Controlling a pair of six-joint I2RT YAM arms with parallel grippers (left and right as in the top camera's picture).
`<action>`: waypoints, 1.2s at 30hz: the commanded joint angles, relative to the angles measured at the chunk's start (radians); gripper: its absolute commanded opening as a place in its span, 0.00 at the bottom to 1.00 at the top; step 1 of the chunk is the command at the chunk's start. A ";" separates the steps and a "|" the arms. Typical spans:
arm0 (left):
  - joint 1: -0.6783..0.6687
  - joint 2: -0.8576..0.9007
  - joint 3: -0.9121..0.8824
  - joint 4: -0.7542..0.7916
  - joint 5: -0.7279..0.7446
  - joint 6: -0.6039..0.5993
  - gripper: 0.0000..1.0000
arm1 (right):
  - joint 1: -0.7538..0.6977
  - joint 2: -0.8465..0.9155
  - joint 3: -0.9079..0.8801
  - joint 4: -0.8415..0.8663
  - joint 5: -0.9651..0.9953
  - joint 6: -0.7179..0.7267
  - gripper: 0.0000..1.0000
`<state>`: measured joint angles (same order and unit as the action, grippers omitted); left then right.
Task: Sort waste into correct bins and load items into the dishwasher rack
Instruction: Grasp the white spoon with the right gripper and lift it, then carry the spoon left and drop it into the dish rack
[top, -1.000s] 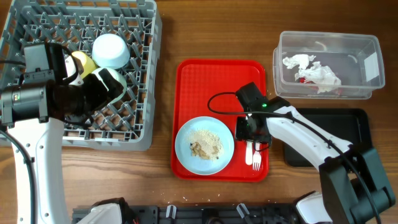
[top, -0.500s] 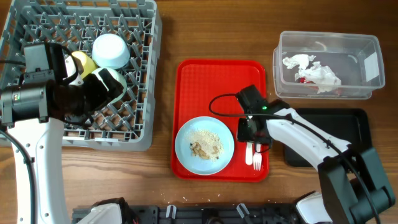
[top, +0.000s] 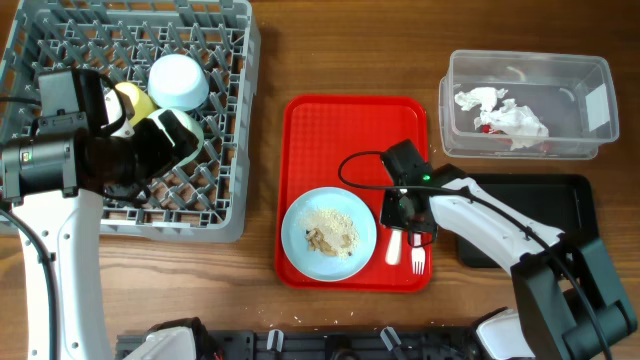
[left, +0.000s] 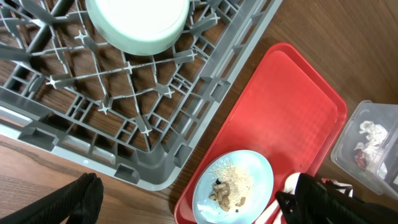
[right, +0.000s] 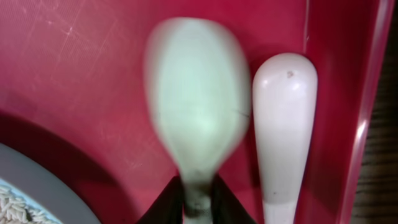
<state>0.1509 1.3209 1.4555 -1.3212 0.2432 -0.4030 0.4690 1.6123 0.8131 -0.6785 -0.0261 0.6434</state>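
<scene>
**A:** Why does the right gripper (right: 198, 200) hold the spoon (right: 196, 93) at that narrow part?

**B:** Its jaws are drawn in tight on the spoon's neck, with one dark finger (right: 163, 202) on each side. The spoon lies just beside the fork (right: 283, 124) at the right edge of the red tray (top: 350, 130). I judge the thin neck is the only spot with room for fingers.

**A:** And the left gripper (top: 172, 138)?

**B:** It is spread as wide as it goes and holds nothing. It hangs over the dishwasher rack (top: 215, 40), where the pale green bowl (left: 137, 22), pale blue bowl (top: 178, 80) and yellow cup (top: 130, 100) sit. The green one is mouth down, presumably to drain.

**A:** The plate (top: 295, 238) is not racked?

**B:** It is on the red tray and carries food scraps (top: 330, 235). I'd guess those belong in the black tray (top: 560, 200), since the napkins (top: 495, 110) lie in the clear tub (top: 590, 80).

**A:** What can't you make out?

**B:** The spoon's broad end is blurred, so I cannot say whether it is the bowl or the handle, nor whether it touches the tray. From above, the gripper's body covers the grip itself, and the left arm hides part of the rack.
</scene>
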 joint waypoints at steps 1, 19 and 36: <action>0.005 -0.006 -0.002 0.000 -0.010 -0.009 1.00 | 0.004 0.018 0.045 -0.027 -0.027 0.011 0.09; 0.005 -0.006 -0.002 0.000 -0.010 -0.009 1.00 | 0.004 0.018 0.384 -0.010 -0.336 -0.063 0.04; 0.005 -0.006 -0.002 0.000 -0.010 -0.009 1.00 | 0.217 0.069 0.387 0.704 -0.327 0.410 0.04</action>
<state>0.1509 1.3209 1.4555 -1.3235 0.2398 -0.4030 0.6319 1.6249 1.1885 0.0151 -0.4435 0.9630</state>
